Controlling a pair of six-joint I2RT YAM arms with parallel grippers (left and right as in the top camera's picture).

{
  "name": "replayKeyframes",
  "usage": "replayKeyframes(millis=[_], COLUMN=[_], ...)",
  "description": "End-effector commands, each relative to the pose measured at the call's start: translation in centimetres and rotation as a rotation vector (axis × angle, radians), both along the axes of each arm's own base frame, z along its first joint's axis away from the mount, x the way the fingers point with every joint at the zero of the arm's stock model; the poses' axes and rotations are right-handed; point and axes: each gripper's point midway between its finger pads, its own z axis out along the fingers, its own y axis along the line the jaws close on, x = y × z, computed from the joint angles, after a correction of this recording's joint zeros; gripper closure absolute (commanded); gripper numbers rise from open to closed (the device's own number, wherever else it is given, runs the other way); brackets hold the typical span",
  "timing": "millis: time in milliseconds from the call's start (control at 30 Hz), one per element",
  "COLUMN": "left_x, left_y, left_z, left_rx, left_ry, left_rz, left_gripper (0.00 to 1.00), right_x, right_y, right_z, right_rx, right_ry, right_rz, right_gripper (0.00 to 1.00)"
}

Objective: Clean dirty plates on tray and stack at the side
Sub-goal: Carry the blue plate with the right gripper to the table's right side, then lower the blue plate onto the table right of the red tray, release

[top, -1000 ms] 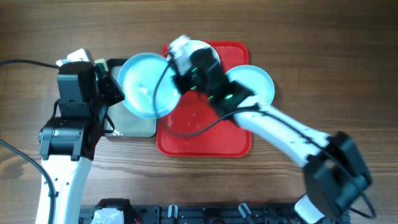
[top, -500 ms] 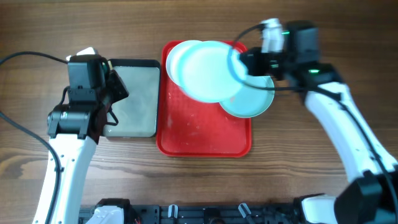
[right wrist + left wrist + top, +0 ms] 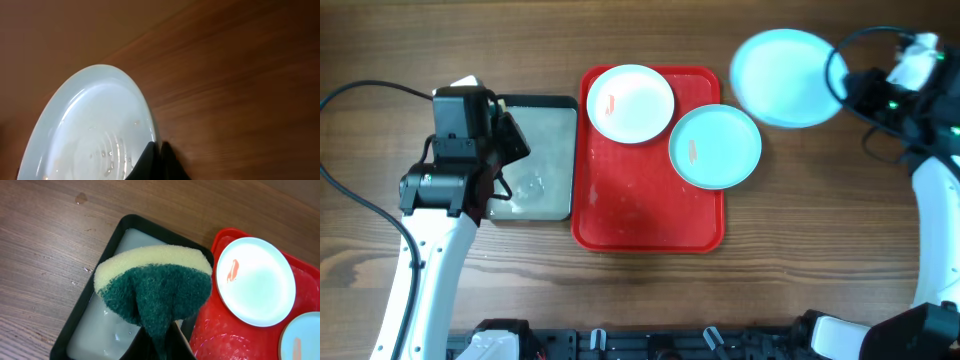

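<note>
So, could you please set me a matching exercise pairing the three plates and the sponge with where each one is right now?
1. white plate
2. smeared turquoise plate
3. wet turquoise plate
4. sponge

A. in the right tool, off the red tray
B. in the left tool, above the dark tray
C. on the red tray, far left corner
D. overhanging the red tray's right rim

Pairs: 1-C, 2-D, 3-A, 4-B.

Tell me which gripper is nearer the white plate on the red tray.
Left. The left gripper, shut on a sponge, hangs over the dark tray just left of the white plate. The right gripper holds a turquoise plate far to the right, off the red tray.
</note>
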Motion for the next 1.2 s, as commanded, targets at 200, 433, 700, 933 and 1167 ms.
replayKeyframes(millis=[200,433,700,933,1167], left_x=[0.0,-0.2,-0.4,-0.4,-0.4], left_y=[-0.1,-0.1,-0.1,-0.1,-0.1], left_z=[-0.2,-0.4,-0.6,-0.6,-0.6], left_rx=[-0.004,-0.003,-0.003,-0.003,-0.003], left_ry=[0.006,0.015,0.028,0.028,0.028], left_rz=[-0.015,-0.015,-0.015,-0.015,-0.015], left_gripper=[0.96,0.96,0.96,0.96,0.96], right_x=[-0.8,-0.7,-0.7,-0.8,-0.8], right_y=[-8.1,-8.7,-10.0,-9.6,-7.6], right_z=[-0.1,-4.1,-9.1,-12.9,-17.2], right_rx=[-0.192,-0.180,-0.209,-0.186,-0.198], right_ry=[0.030,0.146,0.281,0.371,0.468], right_rz=[-0.271,-0.278,-0.288,-0.248,-0.135], right_gripper=[0.96,0.96,0.96,0.96,0.96])
